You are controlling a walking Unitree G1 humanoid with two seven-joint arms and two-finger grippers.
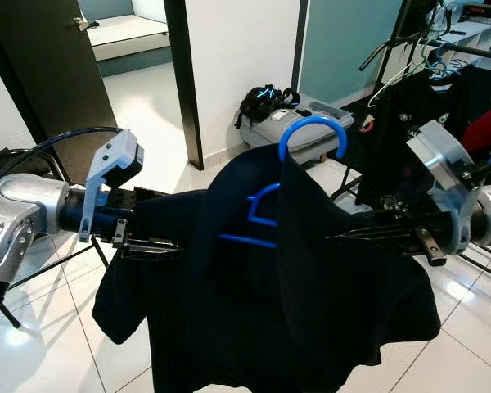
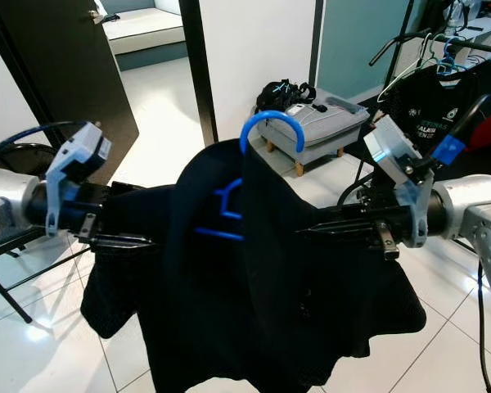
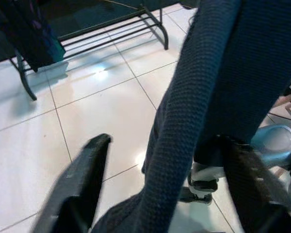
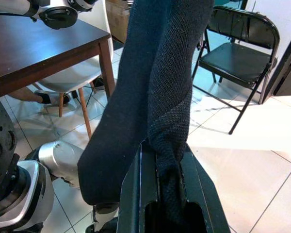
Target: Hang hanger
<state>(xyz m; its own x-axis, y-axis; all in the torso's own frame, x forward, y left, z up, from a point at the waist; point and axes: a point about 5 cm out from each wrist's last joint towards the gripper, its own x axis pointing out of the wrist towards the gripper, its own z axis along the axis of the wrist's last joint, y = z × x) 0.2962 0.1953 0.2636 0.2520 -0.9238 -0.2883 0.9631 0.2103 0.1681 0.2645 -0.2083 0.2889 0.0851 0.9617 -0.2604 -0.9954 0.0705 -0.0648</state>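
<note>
A: so where's the hanger (image 1: 311, 135) at?
B: between the pincers, inside the dark top (image 1: 262, 278). Right pincer (image 1: 344, 237) is clamped on the fabric, left pincer (image 1: 168, 248) open with cloth draped through.

Both silver arms reach forward and inward at chest height, forearms roughly level. The left claw (image 1: 151, 246) points toward the right, its two black fingers (image 3: 82, 179) spread apart, with dark knit cloth (image 3: 203, 97) hanging between them. The right claw (image 1: 352, 237) points toward the left, its fingers (image 4: 136, 194) pinched tight on a fold of the same cloth. Each wrist carries a grey camera housing
</note>
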